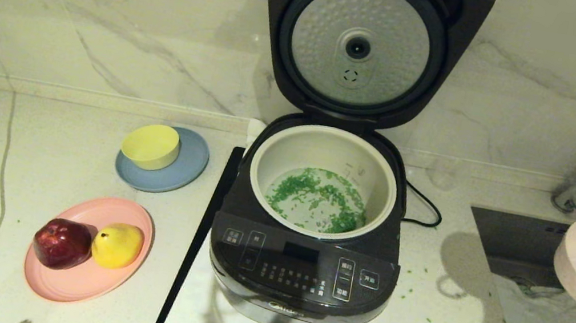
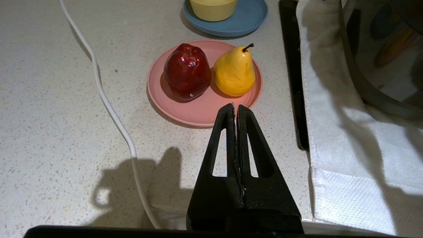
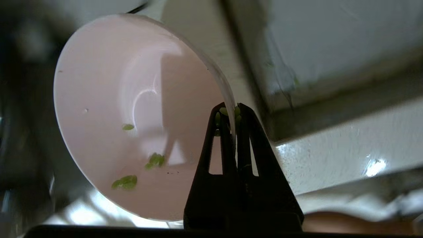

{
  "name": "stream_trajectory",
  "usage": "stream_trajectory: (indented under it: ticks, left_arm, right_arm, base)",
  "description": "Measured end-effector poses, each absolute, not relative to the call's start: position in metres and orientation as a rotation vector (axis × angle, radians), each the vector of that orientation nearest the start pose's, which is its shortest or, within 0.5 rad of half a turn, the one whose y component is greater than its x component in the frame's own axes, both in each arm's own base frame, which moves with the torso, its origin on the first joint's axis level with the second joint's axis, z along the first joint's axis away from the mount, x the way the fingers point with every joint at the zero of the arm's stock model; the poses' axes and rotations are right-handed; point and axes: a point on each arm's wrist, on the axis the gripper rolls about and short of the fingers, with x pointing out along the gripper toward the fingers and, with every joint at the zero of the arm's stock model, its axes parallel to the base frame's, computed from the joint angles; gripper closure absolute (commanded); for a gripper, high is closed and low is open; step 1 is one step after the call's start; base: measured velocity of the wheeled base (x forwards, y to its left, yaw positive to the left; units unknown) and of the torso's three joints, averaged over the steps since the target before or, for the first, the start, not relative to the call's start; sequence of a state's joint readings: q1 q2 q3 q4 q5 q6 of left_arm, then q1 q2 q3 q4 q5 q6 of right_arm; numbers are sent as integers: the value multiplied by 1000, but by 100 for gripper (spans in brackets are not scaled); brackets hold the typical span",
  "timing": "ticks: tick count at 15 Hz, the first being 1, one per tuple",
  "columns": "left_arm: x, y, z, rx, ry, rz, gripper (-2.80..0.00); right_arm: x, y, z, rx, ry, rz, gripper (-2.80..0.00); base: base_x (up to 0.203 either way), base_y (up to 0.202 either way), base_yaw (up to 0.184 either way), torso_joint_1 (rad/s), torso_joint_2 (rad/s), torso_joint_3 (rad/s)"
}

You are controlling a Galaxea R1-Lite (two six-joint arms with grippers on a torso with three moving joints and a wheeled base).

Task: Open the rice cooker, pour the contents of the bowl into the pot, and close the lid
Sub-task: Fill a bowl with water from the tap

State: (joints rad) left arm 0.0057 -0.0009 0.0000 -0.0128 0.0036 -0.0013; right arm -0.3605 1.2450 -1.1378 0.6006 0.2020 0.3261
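- Rice cooker [image 1: 305,268] is standing on the white cloth [image 2: 347,158], with the lid [image 1: 367,44] staying upright and open.
- Pot [image 1: 379,167] is sitting inside the cooker, holding most of the contents [image 1: 317,198] at its bottom.
- Bowl [image 3: 132,115] is hanging tilted over the sink [image 1: 517,244], right of the cooker, with a few green bits inside.
- Right gripper [image 3: 234,109] is pinching the bowl rim.
- Left gripper [image 2: 235,107] is hovering near the pink plate [image 2: 198,112], jaws pressed together.
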Motion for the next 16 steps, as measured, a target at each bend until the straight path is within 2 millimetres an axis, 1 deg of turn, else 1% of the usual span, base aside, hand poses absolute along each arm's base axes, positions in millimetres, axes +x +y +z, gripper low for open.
stream_trajectory:
  ticks: [3,5,7,10,13,15,16]
  left_arm:
    - [-23,0,77,-2,-14,9,0]
    - [-23,0,77,-2,-14,10,0]
    - [-23,0,77,-1,-14,9,0]
    - [-23,0,77,-2,-13,9,0]
    - [-23,0,77,-2,-14,10,0]
    - [-23,0,77,-2,-14,9,0]
    - [-23,0,77,-2,-14,9,0]
  right_arm:
    - [174,-110,245,701,683,-426,0]
    - [183,-150,225,783,671,-525,0]
    - [185,-189,204,846,657,-615,0]
    - [182,-243,174,900,601,-728,0]
    - [182,-286,150,907,547,-793,0]
    - [188,-309,143,896,514,-812,0]
    - [191,-317,141,896,503,-815,0]
  base:
    - [0,0,0,0,0,0]
    - [0,0,0,0,0,0]
    - [0,0,0,0,0,0]
    - [0,0,0,0,0,0]
    - [0,0,0,0,0,0]
    - [0,0,0,0,0,0]
    - [0,0,0,0,0,0]
